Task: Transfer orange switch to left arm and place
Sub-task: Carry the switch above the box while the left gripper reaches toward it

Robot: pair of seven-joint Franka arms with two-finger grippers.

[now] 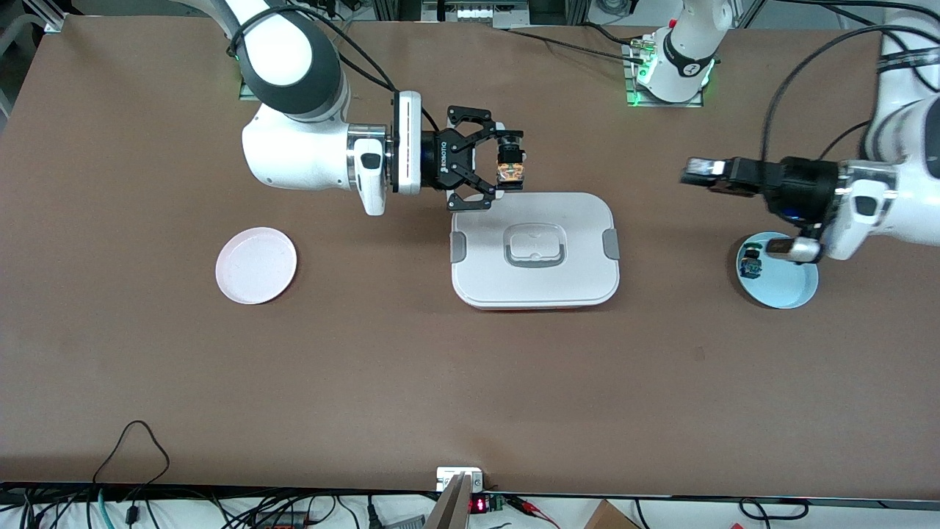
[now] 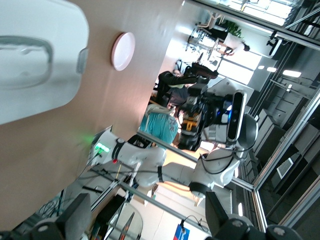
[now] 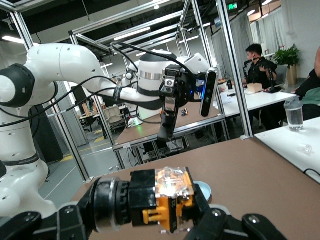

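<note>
Mid-handover above the table point(image 1: 147, 367): the right tool point(image 1: 507, 170), reaching in from the upper left of the front view, is clamped on the orange switch point(image 1: 511, 173) and holds it in the air at the upper edge of the white box point(image 1: 534, 250), just above centre frame. In the right wrist view the switch point(image 3: 167, 200) lies sideways between the fingers, its clear-capped orange end to the right. The left tool point(image 1: 701, 174), coming in from the right of the frame, hangs with its fingers spread apart over bare table between the box and the blue plate point(image 1: 797, 290), well apart from the switch. A second switch with a blue-green cap point(image 1: 750, 265) sits on that plate; a pink plate point(image 1: 256, 265) lies empty at left centre. The switch appears to be up and presented, but not yet passed. The next move likely calls for the two tools to meet above or alongside the box without touching its lid, the left closing on the switch's free end before the right lets go.
</note>
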